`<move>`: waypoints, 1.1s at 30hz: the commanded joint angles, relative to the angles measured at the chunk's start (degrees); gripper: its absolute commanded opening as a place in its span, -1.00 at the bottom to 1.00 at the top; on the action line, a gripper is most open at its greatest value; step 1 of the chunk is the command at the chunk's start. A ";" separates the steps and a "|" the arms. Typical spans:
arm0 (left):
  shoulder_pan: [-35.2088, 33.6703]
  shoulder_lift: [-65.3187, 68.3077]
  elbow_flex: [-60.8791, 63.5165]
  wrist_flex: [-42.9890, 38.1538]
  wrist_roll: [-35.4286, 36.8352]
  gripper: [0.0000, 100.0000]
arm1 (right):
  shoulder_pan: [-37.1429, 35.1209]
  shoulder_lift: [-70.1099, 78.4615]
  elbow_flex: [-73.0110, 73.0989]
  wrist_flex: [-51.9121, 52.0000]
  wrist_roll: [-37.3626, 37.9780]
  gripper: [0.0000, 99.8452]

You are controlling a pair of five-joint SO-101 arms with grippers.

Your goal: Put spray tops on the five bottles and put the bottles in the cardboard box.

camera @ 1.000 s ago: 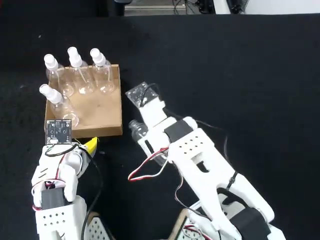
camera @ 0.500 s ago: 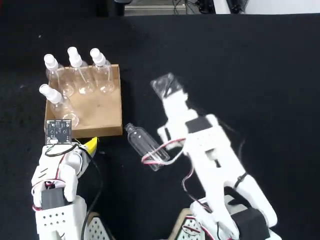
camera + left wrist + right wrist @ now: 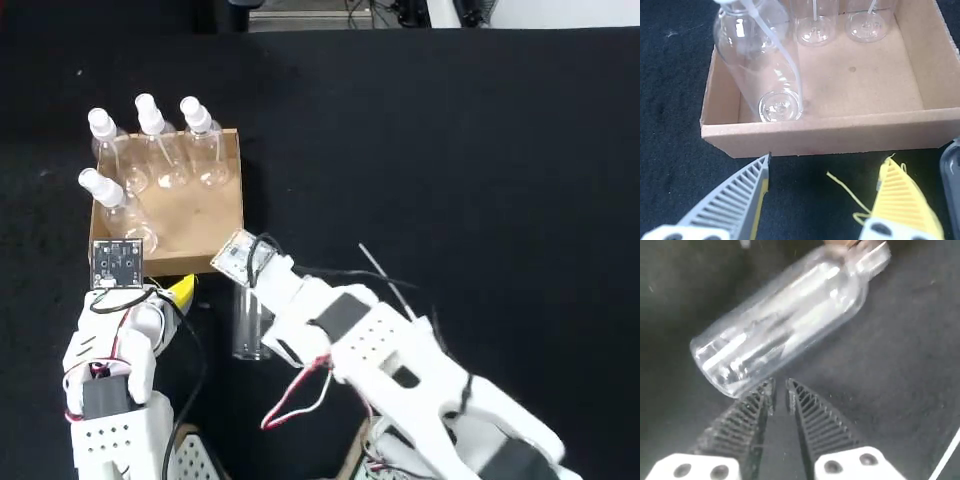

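Covering the whole work area, the black cloth-covered table [image 3: 500,150] is carrying everything you are handling.

- White right arm [image 3: 400,370]: it is stretching from the near edge diagonally toward the near right corner of the box.
- White left arm [image 3: 105,380]: it is sitting at the near left, pointing straight at the front wall of the box.
- Shallow brown cardboard box [image 3: 238,200]: it is lying open-topped on the left of the table. Your left wrist view is showing its front wall [image 3: 830,135] just beyond the fingertips.
- Four clear plastic bottles with white spray tops: three are standing in a row along the back of the box [image 3: 155,140], and a fourth [image 3: 115,205] is standing in front of them by the left wall.
- Fifth clear plastic bottle, uncapped [image 3: 248,325]: it is lying on its side on the cloth outside the box, between your two arms, with its neck toward the box.
- Right gripper [image 3: 780,386]: its black ribbed jaws are sitting all but closed on nothing, their tips just beside the base end of the lying bottle [image 3: 785,322].
- Left gripper [image 3: 827,162]: its jaws, one grey and one yellow, are standing wide apart and gripping nothing.
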 commanded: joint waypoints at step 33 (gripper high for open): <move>12.18 1.05 -33.45 16.62 -0.44 -0.35 | 47.21 4.62 3.65 -26.55 -4.66 -0.97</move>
